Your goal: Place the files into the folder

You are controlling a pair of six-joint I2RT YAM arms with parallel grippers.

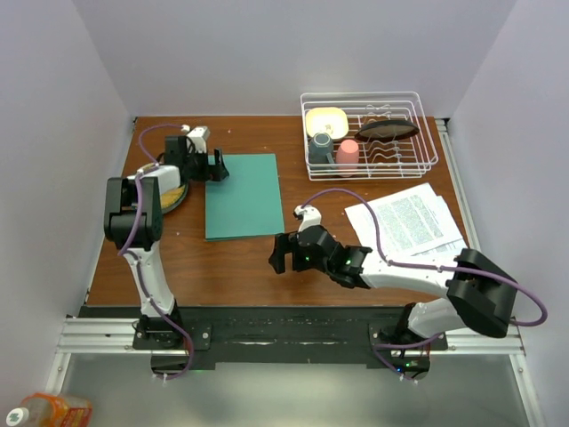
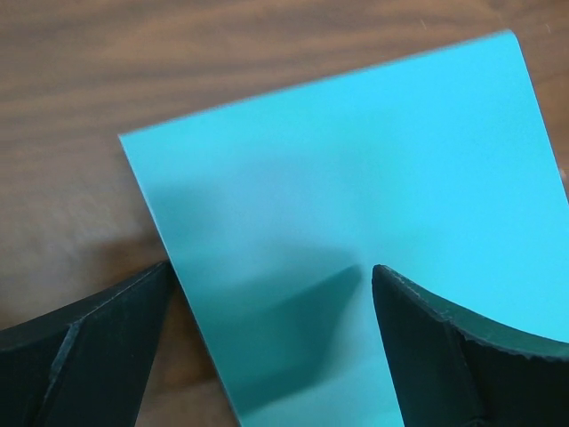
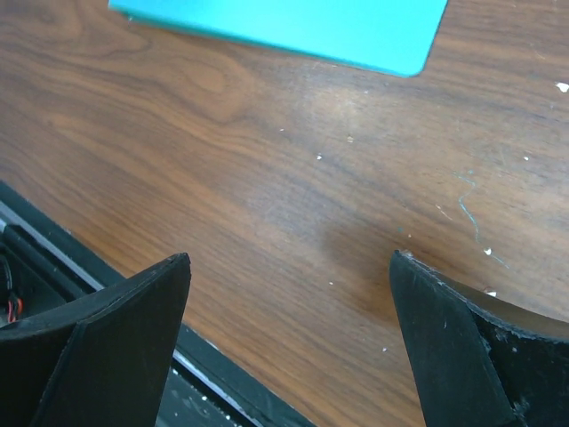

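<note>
Folder (image 1: 242, 196) was noted lying flat on the wooden table (image 1: 222, 267), left of centre, seen as a single teal rectangle with nothing on it. Files (image 1: 409, 221) were seen as a loose, slightly fanned stack of printed white sheets on the right side of the table, well apart from the folder.

Left gripper (image 1: 218, 165) was held at the folder's far left corner. In the left wrist view its jaws were spread wide, with one finger (image 2: 89, 347) over bare wood just off the folder's (image 2: 356, 178) edge and the other over the teal card. Nothing was gripped, and contact with the card could not be judged.

Right gripper (image 1: 283, 252) was held over bare table between the folder and the files, near the folder's near right corner. In the right wrist view its jaws were also wide apart and empty, with only the folder's corner (image 3: 293, 27) showing at the top edge.

A white wire dish rack (image 1: 369, 133) holding cups and bowls was recorded at the far right, beyond the files.
</note>
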